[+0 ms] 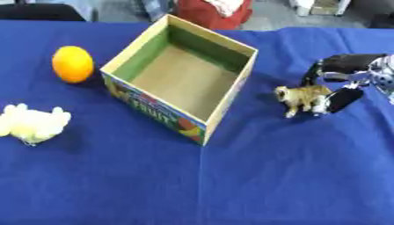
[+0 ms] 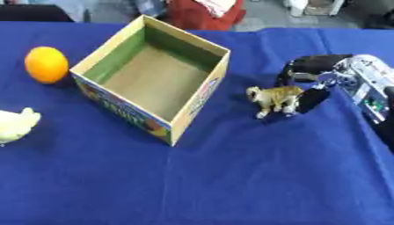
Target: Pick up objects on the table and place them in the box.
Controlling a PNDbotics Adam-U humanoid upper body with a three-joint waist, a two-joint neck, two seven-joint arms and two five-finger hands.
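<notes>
- Work surface: table (image 1: 231,189) covered with a blue cloth; it fills both eye views.
- Box (image 1: 224,104): open-topped cardboard, standing upright near the table's centre and turned at an angle to the table edge. Interior is green on the walls and plain brown on the floor. Outer wall facing the camera carries a colourful fruit print. Nothing lies inside it.
- Orange (image 1: 72,64): round, on the cloth to the left of the box, near its left corner but apart from it.
- Yellow plush toy (image 1: 31,124): soft, pale yellow, lying at the left edge of the table, nearer the camera than the orange, well apart from the box. Right eye view cuts most of it off.
- Toy animal (image 1: 301,97): small tan four-legged figure, standing upright on the cloth to the right of the box, head pointing toward the box. A clear strip of cloth separates it from the box wall.
- Right hand (image 2: 311,83): enters from the right side, black with silver joints. Fingers (image 1: 341,99) are open around the rear of the toy animal, one dark finger behind it and another reaching down beside its hindquarters. They are not pinching the toy's back end. Toy's feet appear to be on the cloth.
- Left hand: shows in neither view.
</notes>
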